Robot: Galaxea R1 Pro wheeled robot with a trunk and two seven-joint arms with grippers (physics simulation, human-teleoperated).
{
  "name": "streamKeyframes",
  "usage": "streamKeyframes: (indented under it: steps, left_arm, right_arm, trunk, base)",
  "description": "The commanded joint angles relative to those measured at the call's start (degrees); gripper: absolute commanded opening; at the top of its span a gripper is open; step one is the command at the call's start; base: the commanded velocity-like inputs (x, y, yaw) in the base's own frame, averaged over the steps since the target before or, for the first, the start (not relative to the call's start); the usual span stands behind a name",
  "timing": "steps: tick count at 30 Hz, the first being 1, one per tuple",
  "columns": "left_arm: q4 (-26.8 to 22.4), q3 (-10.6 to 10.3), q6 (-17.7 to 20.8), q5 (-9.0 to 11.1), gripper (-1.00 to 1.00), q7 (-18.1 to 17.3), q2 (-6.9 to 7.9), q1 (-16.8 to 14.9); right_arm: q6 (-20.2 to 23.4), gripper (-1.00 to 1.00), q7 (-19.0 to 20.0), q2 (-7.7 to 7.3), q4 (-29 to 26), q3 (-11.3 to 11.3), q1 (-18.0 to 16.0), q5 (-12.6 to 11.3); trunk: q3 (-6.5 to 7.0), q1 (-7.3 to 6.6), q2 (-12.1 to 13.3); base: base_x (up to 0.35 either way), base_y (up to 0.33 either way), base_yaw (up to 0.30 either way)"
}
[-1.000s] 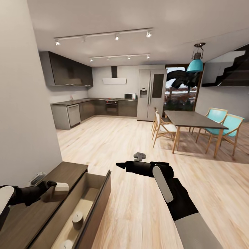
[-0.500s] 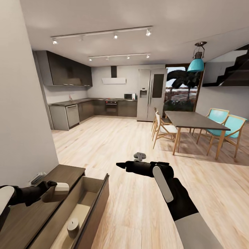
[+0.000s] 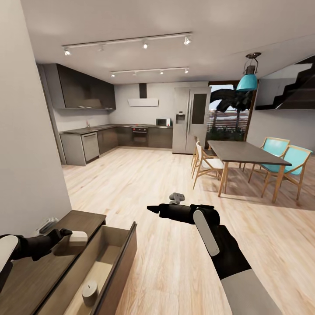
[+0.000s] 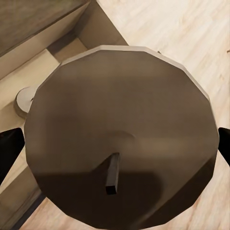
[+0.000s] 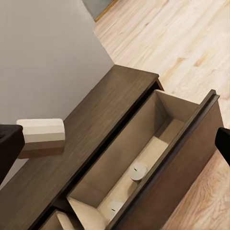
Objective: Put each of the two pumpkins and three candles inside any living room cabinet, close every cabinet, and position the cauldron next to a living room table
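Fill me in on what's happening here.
The robot stands beside a low dark cabinet whose drawer is pulled open. Its left gripper holds a cream-white candle over the cabinet top, beside the open drawer. Two candles already lie in the drawer; one shows well from the right wrist, the other sits nearer the drawer's front corner. The right gripper hangs over the wood floor, holding nothing as far as I can see. The drawer is not yet shut.

Candle [image 4: 120,143] in my left hand [image 3: 65,239]: its end face hides most of the drawer. Cabinet [image 3: 52,262]: cut by frame edge. Second drawer candle [image 5: 114,207]: partly hidden behind drawer front.
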Motion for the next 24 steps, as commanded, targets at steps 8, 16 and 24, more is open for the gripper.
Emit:
streamKeyframes:
  steps: [8,16,24]
  left_arm:
    - [0.0,0.0,0.1,0.6,-1.0,0.5,0.0,0.0]
    - [0.0,0.0,0.1,0.6,-1.0,0.5,0.0,0.0]
    - [0.0,0.0,0.1,0.6,-1.0,0.5,0.02,0.0]
  right_arm:
    - [0.2,1.0,0.5,-0.01,0.0,-0.1,0.0,0.5]
    - [0.2,1.0,0.5,0.05,0.0,-0.1,0.0,0.5]
    - [0.2,1.0,0.5,0.01,0.0,-0.1,0.0,0.5]
  trunk:
    - [-0.03,0.0,0.0]
    - [0.02,0.0,0.0]
    - [0.02,0.0,0.0]
  base:
    - [0.171,0.0,-0.034]
    - [0.124,-0.069,-0.042]
    - [0.105,-0.056,-0.001]
